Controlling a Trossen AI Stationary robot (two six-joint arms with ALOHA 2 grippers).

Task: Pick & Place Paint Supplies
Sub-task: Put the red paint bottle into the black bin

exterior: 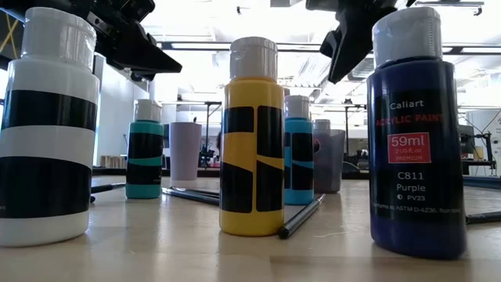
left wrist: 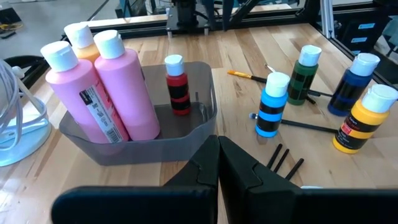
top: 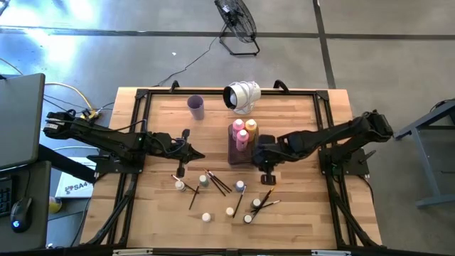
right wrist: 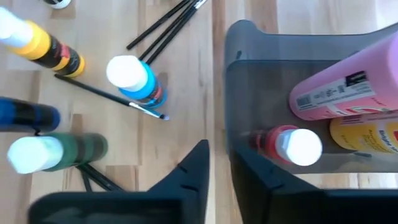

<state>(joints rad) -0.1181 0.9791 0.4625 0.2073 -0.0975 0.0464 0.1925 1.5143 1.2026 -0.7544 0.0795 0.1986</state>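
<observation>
Purple bottle (exterior: 415, 133) looms up front; right gripper (right wrist: 217, 168), fingers nearly together and empty, hangs over the tray (right wrist: 249, 87) wall beside the red bottle (right wrist: 292, 144). Best lift clear cleanly.

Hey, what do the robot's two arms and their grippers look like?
Both arms are dark, nearly black, built of jointed segments. The left arm and right arm each end in a two-finger gripper. The left gripper has blocky, angular matte-black fingers with stepped inner edges; the right gripper looks the same. No markings show on them.
</observation>
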